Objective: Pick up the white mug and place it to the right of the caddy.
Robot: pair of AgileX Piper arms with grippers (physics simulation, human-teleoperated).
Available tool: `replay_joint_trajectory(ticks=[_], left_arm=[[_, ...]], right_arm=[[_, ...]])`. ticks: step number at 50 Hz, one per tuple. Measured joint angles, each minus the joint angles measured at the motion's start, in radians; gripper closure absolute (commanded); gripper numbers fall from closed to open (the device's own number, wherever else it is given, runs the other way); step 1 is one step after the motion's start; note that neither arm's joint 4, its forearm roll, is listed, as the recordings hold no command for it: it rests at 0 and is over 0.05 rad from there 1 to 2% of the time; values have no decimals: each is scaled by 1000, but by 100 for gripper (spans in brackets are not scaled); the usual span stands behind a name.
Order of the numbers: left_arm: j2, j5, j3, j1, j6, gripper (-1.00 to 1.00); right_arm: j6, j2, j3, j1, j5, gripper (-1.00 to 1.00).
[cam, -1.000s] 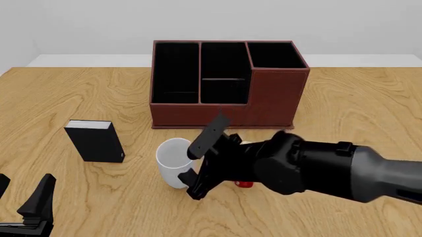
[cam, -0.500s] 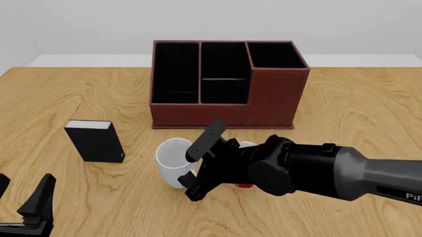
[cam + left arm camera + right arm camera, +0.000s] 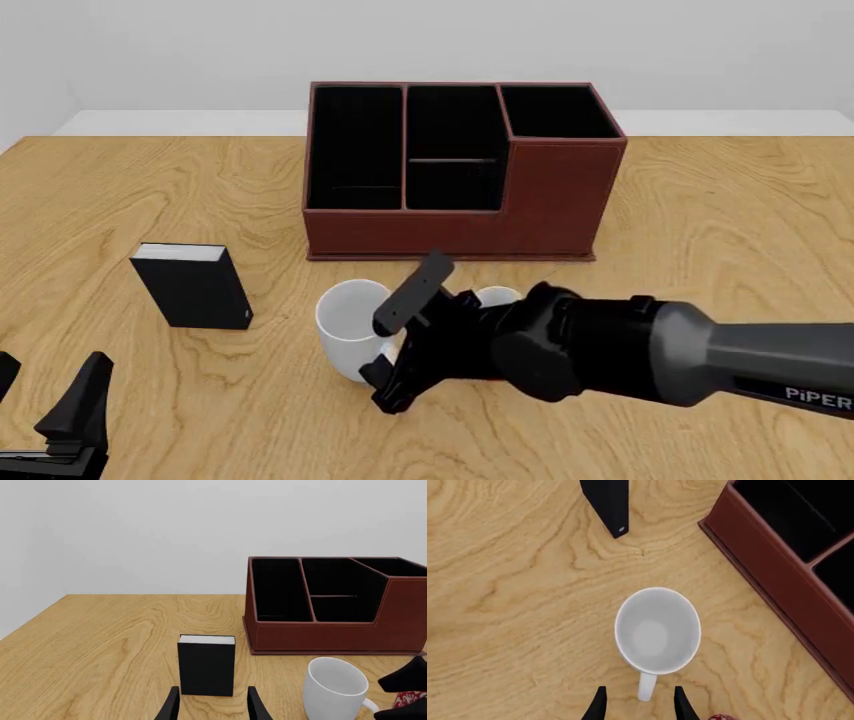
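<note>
Just above the white mug (image 3: 658,630), the right gripper (image 3: 638,704) hangs with its two thin black fingers spread apart, one on each side of the mug's loop handle without touching it, as the right wrist view shows from overhead. That mug is glossy and plain, round-mouthed with a pale grey inside, and stands upright on the wooden table (image 3: 721,230) a little in front of the caddy (image 3: 461,170), near its left half in the front view. Partly hidden behind the bulky dark grey right arm is a second, red mug (image 3: 408,699) with white lettering; only its white rim and a sliver of red can be seen. One caddy stands here, a large boxy red-brown piece with a leather-like skin, black inside, split into several compartments, the right end section taller-walled. One small black box (image 3: 195,285), upright and book-shaped with a white top edge, stands to the left of the white mug, well apart from it. Low at the near left of the table, the left gripper (image 3: 211,705) rests with its two dark fingers parted and holding nothing. Light wavy grain runs across the tabletop.
</note>
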Motion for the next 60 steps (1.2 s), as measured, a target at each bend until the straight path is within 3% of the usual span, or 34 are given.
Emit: replay_joint_trajectory(ticks=[60], left_arm=[[0,0,0,0,0,-100]], right_arm=[[44,102,23,-13,-62,-100]])
